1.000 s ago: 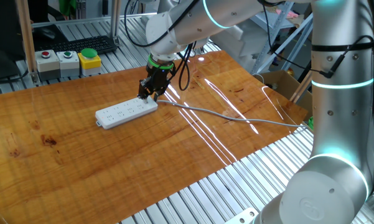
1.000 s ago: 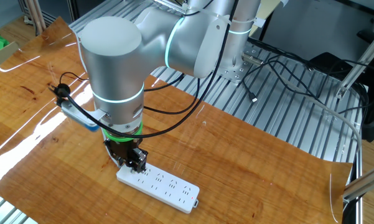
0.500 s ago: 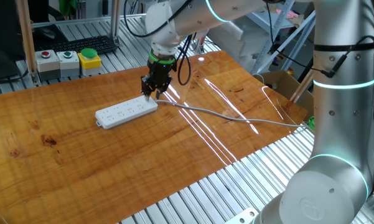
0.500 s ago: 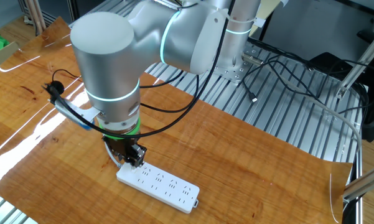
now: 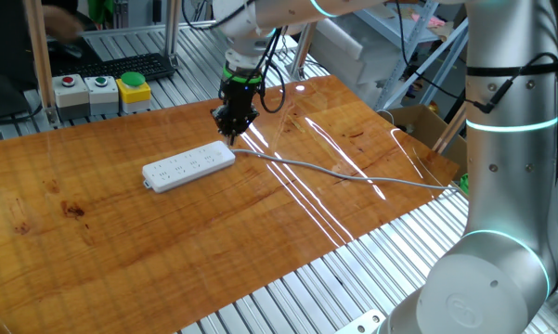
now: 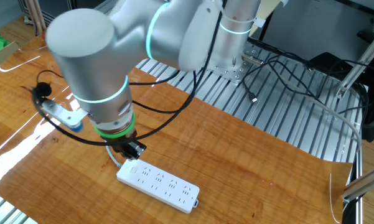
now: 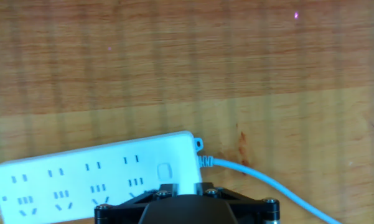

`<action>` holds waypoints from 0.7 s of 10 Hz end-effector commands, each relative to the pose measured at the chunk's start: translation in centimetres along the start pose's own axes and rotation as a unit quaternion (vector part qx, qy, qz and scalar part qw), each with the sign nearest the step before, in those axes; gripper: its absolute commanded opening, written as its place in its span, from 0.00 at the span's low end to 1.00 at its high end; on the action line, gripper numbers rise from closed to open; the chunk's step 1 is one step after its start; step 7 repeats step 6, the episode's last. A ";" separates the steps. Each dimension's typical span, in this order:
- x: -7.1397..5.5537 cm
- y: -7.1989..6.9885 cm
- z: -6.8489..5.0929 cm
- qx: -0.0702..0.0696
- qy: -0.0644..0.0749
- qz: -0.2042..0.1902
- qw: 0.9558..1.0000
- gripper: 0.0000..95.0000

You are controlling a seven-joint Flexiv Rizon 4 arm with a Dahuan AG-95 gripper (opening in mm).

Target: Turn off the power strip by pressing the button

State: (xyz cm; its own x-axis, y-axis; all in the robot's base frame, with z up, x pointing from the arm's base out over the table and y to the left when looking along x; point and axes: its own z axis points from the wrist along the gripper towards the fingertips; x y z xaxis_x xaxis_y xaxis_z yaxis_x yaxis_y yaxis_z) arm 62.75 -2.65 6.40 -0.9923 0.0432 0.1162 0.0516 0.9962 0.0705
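White and long, the power strip [image 5: 188,166] lies on the wooden table [image 5: 121,241], stretching left to right. Its button [image 7: 164,171] sits at the right, corded end. The gripper [image 5: 234,127] hangs just above that end. Its fingers are slightly apart.

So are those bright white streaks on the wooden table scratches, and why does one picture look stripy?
Not scratches: in one fixed view the streaks are glare from overhead lights on the glossy table. The other fixed view has similar glare at its left edge. The hand view shows faint vertical banding across the wood, though the power strip stays sharp.
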 end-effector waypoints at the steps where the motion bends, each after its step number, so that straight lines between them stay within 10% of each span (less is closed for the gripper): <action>1: 0.4 0.4 -0.3 0.000 -0.002 -0.008 1.000 0.00; 7: 0.6 1.2 -0.7 0.001 -0.001 -0.004 1.000 0.00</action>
